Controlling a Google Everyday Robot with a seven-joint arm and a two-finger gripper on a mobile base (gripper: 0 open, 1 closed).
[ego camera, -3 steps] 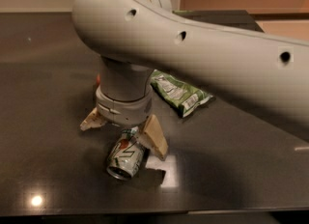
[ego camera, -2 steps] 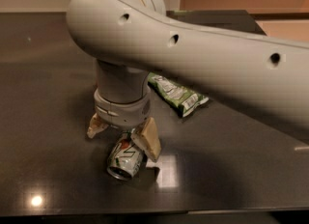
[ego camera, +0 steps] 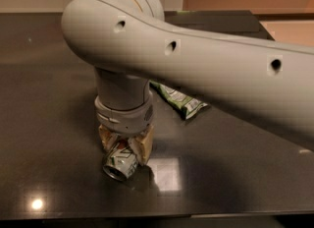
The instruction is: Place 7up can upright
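Observation:
The 7up can (ego camera: 119,163), silver-white with green markings, lies on its side on the dark table (ego camera: 44,104), its round end facing the front edge. My gripper (ego camera: 123,149) points straight down over it. The two tan fingers (ego camera: 143,146) sit close against either side of the can's upper part, closing on it. The can's far end is hidden under the wrist.
A green-and-white crinkled snack bag (ego camera: 180,102) lies on the table just behind and right of the gripper. My thick grey arm (ego camera: 206,65) crosses the view from the right. The table's front edge runs close below the can.
The wrist has moved down and a little left. The fingers, spread wide before, have closed in on the can. The can still lies on its side in the same spot.

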